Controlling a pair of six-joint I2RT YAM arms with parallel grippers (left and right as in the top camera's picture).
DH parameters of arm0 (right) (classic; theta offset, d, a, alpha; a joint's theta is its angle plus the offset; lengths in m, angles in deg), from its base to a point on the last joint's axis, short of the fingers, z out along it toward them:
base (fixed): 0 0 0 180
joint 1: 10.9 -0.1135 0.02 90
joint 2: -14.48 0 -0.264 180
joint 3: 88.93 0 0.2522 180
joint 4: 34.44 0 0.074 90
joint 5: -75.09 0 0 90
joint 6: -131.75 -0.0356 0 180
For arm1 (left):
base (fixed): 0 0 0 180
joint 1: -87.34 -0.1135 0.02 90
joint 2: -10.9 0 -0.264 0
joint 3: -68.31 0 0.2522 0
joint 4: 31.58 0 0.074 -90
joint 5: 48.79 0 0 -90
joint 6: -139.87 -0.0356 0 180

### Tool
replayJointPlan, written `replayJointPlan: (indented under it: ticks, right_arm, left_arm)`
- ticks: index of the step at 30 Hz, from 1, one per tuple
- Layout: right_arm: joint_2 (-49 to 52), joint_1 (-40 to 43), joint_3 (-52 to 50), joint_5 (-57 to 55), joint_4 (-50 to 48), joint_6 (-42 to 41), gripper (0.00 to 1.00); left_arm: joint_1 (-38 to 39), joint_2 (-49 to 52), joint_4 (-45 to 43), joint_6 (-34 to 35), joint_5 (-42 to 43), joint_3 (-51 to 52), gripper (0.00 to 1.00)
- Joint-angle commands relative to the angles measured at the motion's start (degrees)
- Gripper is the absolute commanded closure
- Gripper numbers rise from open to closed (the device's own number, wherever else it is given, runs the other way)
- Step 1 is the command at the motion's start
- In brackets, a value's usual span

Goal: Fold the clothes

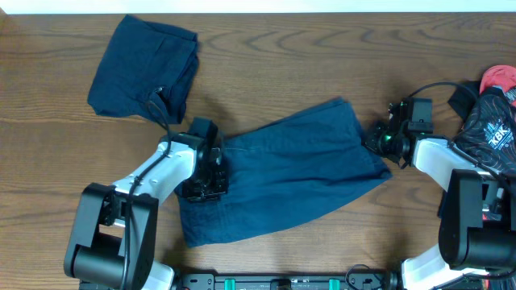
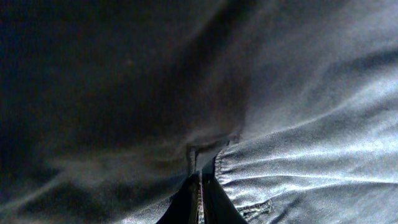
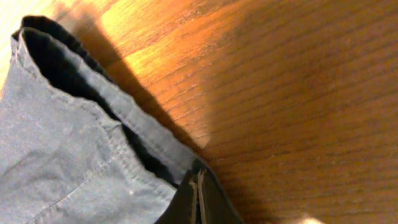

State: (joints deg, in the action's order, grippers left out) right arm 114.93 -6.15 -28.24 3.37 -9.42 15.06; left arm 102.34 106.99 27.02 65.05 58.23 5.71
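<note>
A pair of dark navy shorts (image 1: pixel 282 173) lies spread across the middle of the wooden worktop (image 1: pixel 322 56), its long side slanting up from the near left to the far right. The left fingers (image 1: pixel 205 179) sit on the shorts' left end, the white arm (image 1: pixel 153 173) reaching in from beyond that edge. In the left wrist view these fingers (image 2: pixel 200 186) are pressed together with only a thin line between them. The cloth (image 2: pixel 292 124) puckers into small gathers right at their tips, so they are pinching the fabric. The right fingers (image 1: pixel 377 141) meet the shorts at their right end, about midway along the hem. Seen from the right wrist, those fingers (image 3: pixel 199 183) are likewise pressed together. The doubled hem (image 3: pixel 93 106) runs straight into their tips, with the upper and lower layers of cloth parted and dark inside, so they are nipping the hem's edge. Bare wood shows beside that hem. A second navy garment, a folded bundle (image 1: pixel 143 68), rests on the worktop beyond the shorts' left end, apart from them, and a black cable (image 1: pixel 159 106) from the left arm crosses its near corner. Well off the shorts' right end, past the right arm (image 1: pixel 439 157), lies a black printed item (image 1: pixel 493 122) with something red (image 1: pixel 501 78) behind it.
</note>
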Motion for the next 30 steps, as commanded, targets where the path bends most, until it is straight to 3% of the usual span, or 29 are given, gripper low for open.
replayJointPlan:
  ticks: [1,4,9,13,17,19,22,23,24,25,30]
  right_arm:
    - [0.4,2.0,0.8,3.6,1.0,6.8,0.93]
    - [-2.1,2.9,3.0,8.6,5.9,9.9,0.83]
    - [-4.4,2.2,3.9,9.4,12.7,10.7,0.46]
    - [-3.4,-0.6,2.4,7.6,13.3,13.5,0.34]
    - [-1.1,-4.0,0.3,1.6,10.7,13.5,0.30]
    - [0.7,-5.3,-0.5,1.3,8.2,13.5,0.32]
    - [3.8,-7.0,-0.7,2.9,5.7,13.5,0.45]
    - [4.5,-7.4,-0.7,4.0,5.0,13.5,0.60]
    - [4.9,-7.6,-0.7,5.0,4.4,13.4,0.87]
    - [5.0,-7.6,-0.6,5.9,3.6,12.7,0.99]
    - [2.7,-4.2,1.3,5.9,1.3,7.3,0.99]
  left_arm:
    - [-1.1,0.0,0.8,-0.5,-8.5,0.3,0.92]
    - [-1.1,-3.1,1.0,-0.5,-6.9,-2.2,0.91]
    - [-1.1,-10.6,0.9,-0.5,-3.8,-6.2,0.64]
    - [-1.1,-16.3,0.7,-0.5,-3.8,-7.7,0.46]
    - [-1.1,-21.2,1.0,-0.5,-3.8,-7.7,0.41]
    - [-1.1,-22.6,1.7,-0.5,-3.8,-7.7,0.40]
    - [-1.1,-24.0,2.9,-0.5,-4.2,-7.7,0.40]
    - [-1.1,-24.2,3.4,-0.5,-4.5,-7.7,0.40]
    - [-1.1,-24.3,3.8,-0.5,-4.7,-7.7,0.40]
    - [-1.1,-24.3,4.3,-0.5,-4.9,-7.7,0.40]
    - [-1.1,-24.3,6.4,-0.5,-8.2,-7.7,0.40]
